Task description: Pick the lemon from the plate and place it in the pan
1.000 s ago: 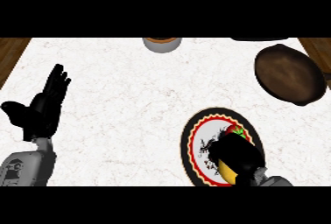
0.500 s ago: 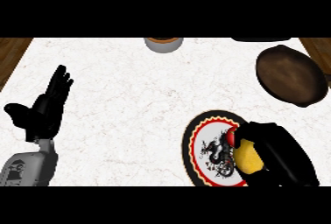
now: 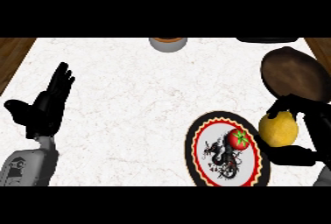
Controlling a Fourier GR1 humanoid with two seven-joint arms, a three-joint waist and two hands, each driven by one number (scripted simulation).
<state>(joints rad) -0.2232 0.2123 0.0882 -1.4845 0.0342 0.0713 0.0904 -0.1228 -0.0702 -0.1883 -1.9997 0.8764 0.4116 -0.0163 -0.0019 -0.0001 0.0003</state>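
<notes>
Carrying the lemon (image 3: 278,128), the right robot hand (image 3: 309,131) is curling its fingers and thumb around the fruit, holding it just past the plate's (image 3: 197,153) right rim, near the dark pan (image 3: 296,74). A tomato (image 3: 238,139) is sitting on the plate. Doing this well means lifting above the pan's rim, centring over the bowl, then lowering before releasing. The left robot hand (image 3: 45,109) is resting open at the worktop's (image 3: 129,87) left.
</notes>
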